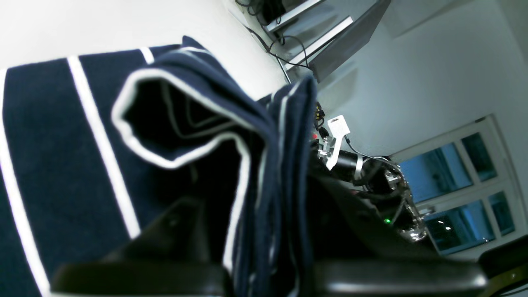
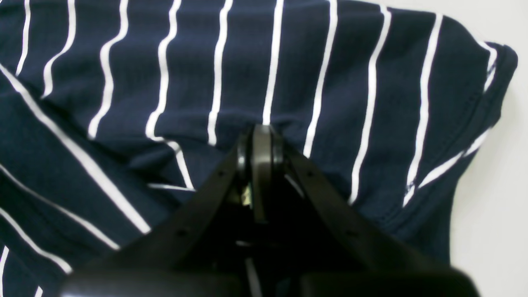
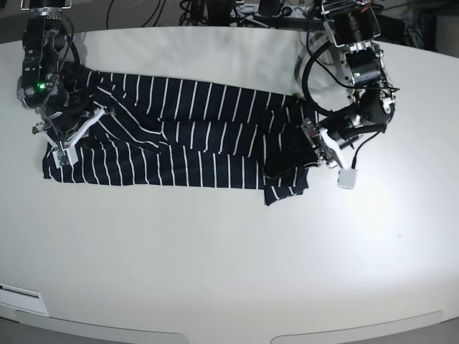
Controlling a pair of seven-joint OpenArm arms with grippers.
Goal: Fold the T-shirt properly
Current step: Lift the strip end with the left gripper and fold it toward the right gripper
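Note:
The T-shirt (image 3: 186,136), dark navy with thin white stripes, lies stretched in a long band across the white table, from far left to centre right. My right gripper (image 3: 63,140) is at its left end; in the right wrist view its fingertips (image 2: 262,140) are shut on nothing, above the T-shirt (image 2: 350,82). My left gripper (image 3: 307,143) is at the shirt's right end. In the left wrist view it (image 1: 272,231) is shut on a bunched fold of the T-shirt (image 1: 53,144), which stands up from the table between the fingers. The label is hidden.
The white table (image 3: 229,258) extends to the front of the shirt. Cables and equipment (image 3: 237,11) lie along the back edge. The left wrist view shows a window (image 1: 453,185) and shelves (image 1: 313,24) behind the other arm.

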